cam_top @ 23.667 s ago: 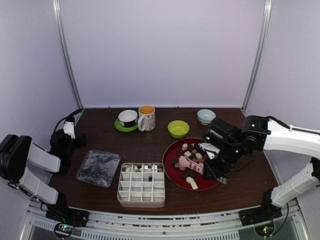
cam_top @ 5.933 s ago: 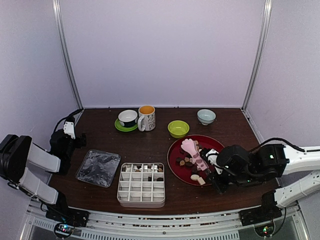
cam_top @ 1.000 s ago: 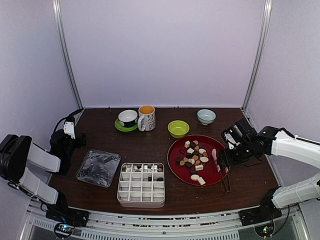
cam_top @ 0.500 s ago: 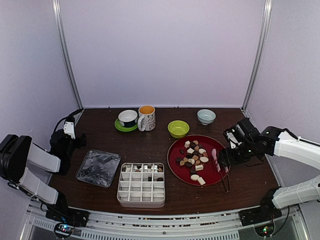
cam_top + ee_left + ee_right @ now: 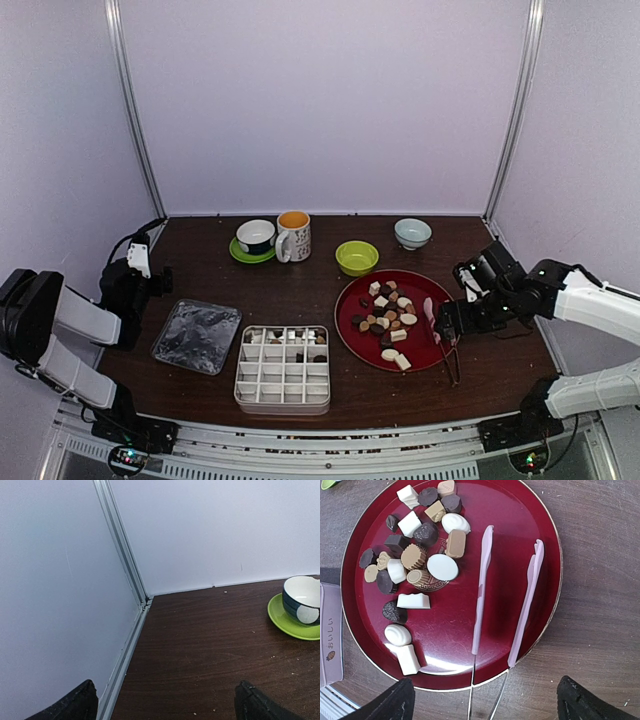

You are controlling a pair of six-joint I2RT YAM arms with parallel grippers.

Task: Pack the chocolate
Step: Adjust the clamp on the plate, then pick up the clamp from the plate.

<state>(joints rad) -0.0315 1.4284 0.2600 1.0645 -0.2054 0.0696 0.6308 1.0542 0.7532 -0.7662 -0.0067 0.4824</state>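
Only a little chocolate (image 5: 414, 556) is packed so far.
A few pieces sit in the far row of the white box (image 5: 283, 404). Most lie on the red plate (image 5: 510, 510), at two o'clock from the box. The pink tongs (image 5: 481, 580) lie on the plate's three o'clock side. The right tool (image 5: 487, 702) and the left tool (image 5: 165, 702) are both wide and hold nothing.

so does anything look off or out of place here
Only the pink tongs: they lie loose on the right side of the red plate, wire end poking over its near rim onto the table. No chocolate is spilled.
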